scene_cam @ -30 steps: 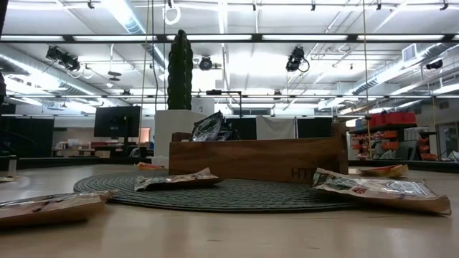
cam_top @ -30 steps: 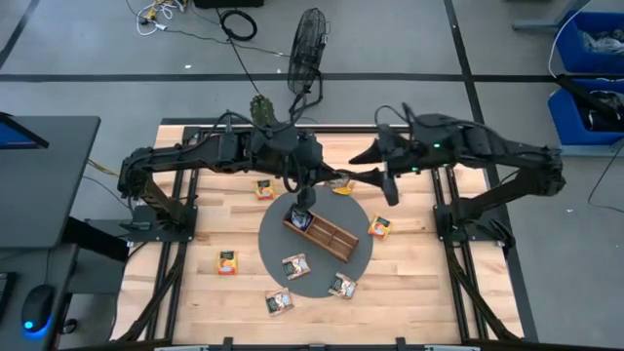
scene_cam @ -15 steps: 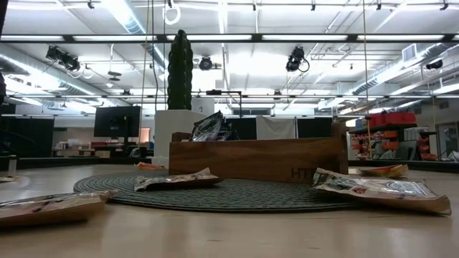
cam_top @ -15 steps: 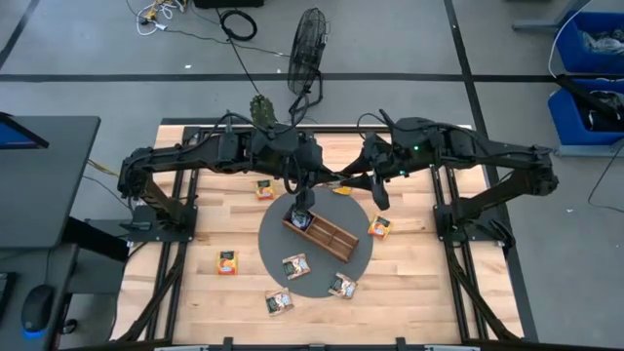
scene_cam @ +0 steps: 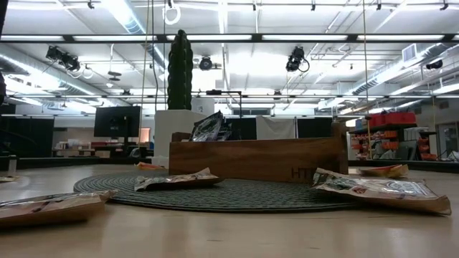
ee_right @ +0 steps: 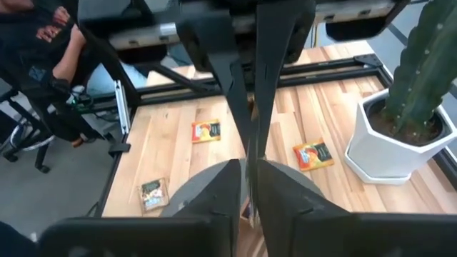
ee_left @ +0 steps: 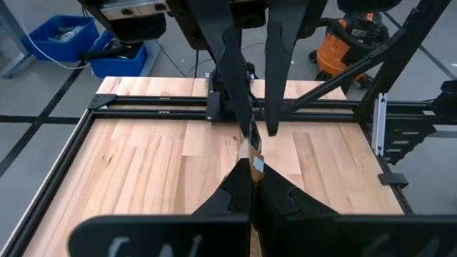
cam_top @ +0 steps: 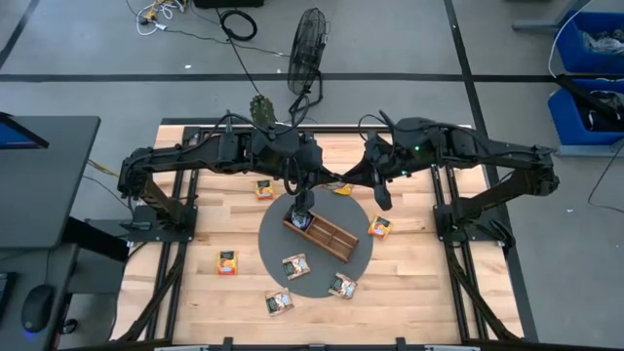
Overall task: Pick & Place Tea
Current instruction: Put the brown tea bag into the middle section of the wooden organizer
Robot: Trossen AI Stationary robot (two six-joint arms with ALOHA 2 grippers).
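Right gripper (cam_top: 380, 198) has shifted only slightly over the last second, just beside the round mat (cam_top: 275, 244), and is still moving slowly. Its jaws are nearly shut, with the thin edge of a tea packet between them. Left gripper (cam_top: 300, 207) has not moved and hangs over the far edge of the round mat, beyond the wooden tray (cam_top: 336, 239). Its jaws are pressed together on the thin edge of a tan-orange tea packet (ee_left: 250, 153), seen edge-on in the left wrist view.

My judgement is that the left arm is about to pass this packet to the right arm.

Other tea lies scattered. Upright packets (scene_cam: 210, 126) already stand in the tray's end compartment. Seven loose packets (cam_top: 227, 261) lie flat, some on the mat and some on bare wood.

Tray is brown, long and divided, with straight walls. Mat is dark grey, round and ribbed. Worktop is pale planked wood inside a black metal frame. Packets are small, flat, glossy and slightly crinkled. Cactus (cam_top: 260, 107) stands in a white pot at the far edge.
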